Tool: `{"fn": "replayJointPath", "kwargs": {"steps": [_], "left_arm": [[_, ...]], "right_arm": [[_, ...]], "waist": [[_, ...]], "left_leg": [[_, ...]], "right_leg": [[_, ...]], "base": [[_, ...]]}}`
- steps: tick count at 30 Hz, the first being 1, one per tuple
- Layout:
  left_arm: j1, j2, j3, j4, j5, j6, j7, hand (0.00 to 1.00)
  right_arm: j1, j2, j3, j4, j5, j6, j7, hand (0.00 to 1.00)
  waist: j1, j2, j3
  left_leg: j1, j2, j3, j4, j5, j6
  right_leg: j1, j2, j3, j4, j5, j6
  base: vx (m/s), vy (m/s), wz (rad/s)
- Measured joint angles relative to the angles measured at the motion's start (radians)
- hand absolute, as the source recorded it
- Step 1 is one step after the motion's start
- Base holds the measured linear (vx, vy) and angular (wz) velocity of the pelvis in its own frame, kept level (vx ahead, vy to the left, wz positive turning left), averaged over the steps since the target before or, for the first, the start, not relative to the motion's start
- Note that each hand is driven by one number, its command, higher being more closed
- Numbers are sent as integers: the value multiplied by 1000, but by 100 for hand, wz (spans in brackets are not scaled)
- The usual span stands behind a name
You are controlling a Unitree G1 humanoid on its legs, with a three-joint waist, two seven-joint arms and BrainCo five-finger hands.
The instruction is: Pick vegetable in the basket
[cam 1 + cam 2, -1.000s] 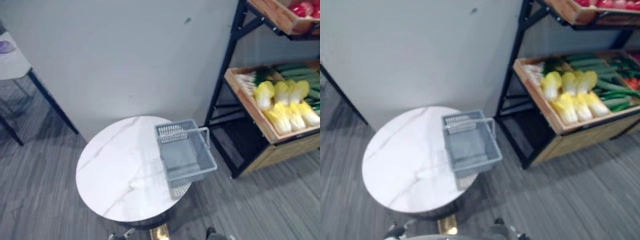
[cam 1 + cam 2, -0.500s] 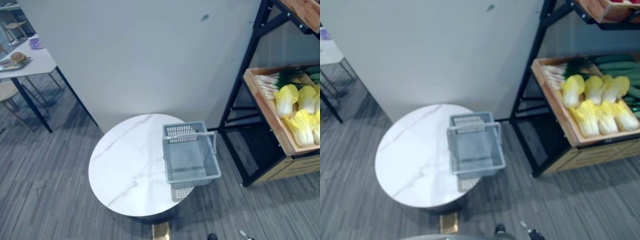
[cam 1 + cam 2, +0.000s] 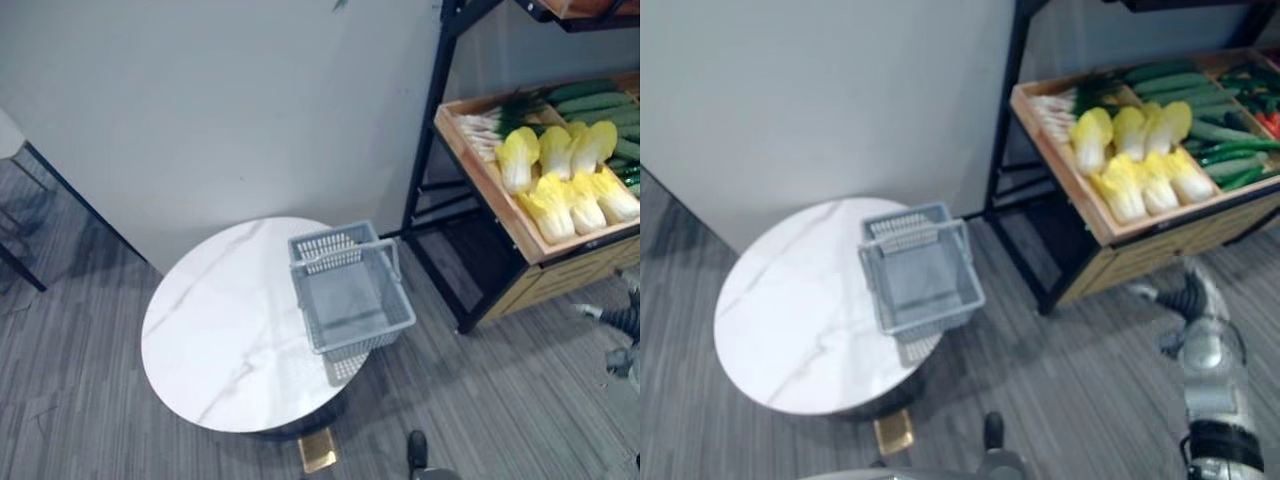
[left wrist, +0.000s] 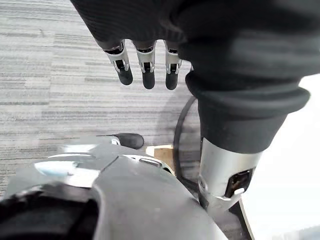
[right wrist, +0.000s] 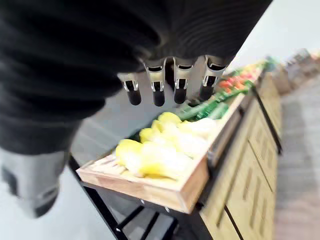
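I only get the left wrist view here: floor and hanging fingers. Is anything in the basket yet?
Observer: No. The grey basket on the round white table is empty.
Operator: Where are the vegetables, then?
Observer: In a wooden crate on the black rack to the robot's right: yellow cabbages, with green cucumbers behind them.
Operator: And the right hand?
Observer: The right hand is near that crate, apart from it, with relaxed fingers, holding nothing.
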Motion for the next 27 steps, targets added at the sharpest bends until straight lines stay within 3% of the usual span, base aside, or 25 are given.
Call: {"fn": "replayJointPath", "kwargs": {"steps": [5, 8, 13, 19, 27], "left_arm": [[-2, 5, -19, -18, 6, 1, -16, 0], [-6, 28, -46, -33, 30, 1, -16, 0], [-26, 31, -65, -35, 37, 0, -15, 0], [-41, 34, -61, -36, 20, -6, -6, 0], [-74, 32, -67, -30, -11, -7, -6, 0]], "right_arm": [[-109, -9, 201, -118, -29, -10, -16, 0], [-224, -28, 443, -104, -29, -56, 12, 0], [-407, -34, 743, -5, -26, -126, 102, 0], [-578, -34, 844, 93, -16, -129, 142, 0], [-674, -9, 899, 247, -18, -99, 164, 0]], "waist": [[9, 0, -2], [37, -21, 2], [80, -28, 6], [91, -42, 65], [99, -28, 130]], "left_leg": [[0, 4, -36, 9, 0, 1], [-1, -1, -53, 12, 0, 1], [-18, -14, -80, 24, 2, 4], [-41, -21, -104, 29, 10, 16], [-63, -22, -104, 27, 15, 18]], "right_leg": [[23, 3, -39, 0, 3, -6], [34, -2, -54, -6, 4, -7], [39, -18, -74, -6, 4, -6], [29, -25, -83, -5, 6, -4], [6, -25, -81, -5, 12, -5]], "base": [[71, -6, 20], [29, 6, 19], [-18, 5, 14], [-52, -3, 9], [-5, -1, 0]]}}
